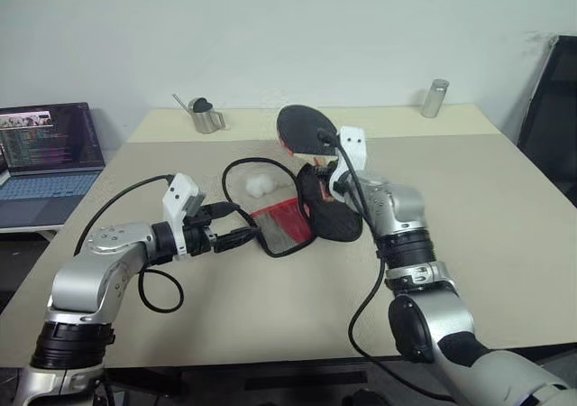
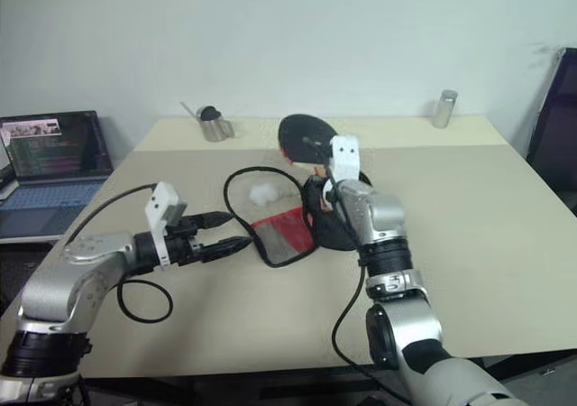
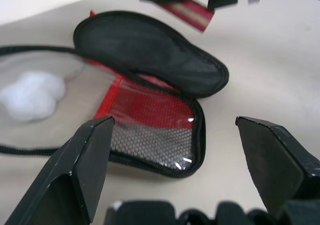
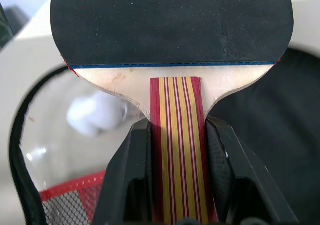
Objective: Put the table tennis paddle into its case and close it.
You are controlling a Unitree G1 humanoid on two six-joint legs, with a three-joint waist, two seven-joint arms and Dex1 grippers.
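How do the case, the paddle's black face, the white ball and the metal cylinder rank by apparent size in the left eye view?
1. case, lying open
2. paddle's black face, held up nearer the camera, so this gap is unsure
3. white ball and metal cylinder look alike; the cylinder stands farther back

Paddle face black, handle red-yellow striped; case black-red, perhaps mesh.

Matt rubber paddle, wooden handle; mesh-and-fabric case.
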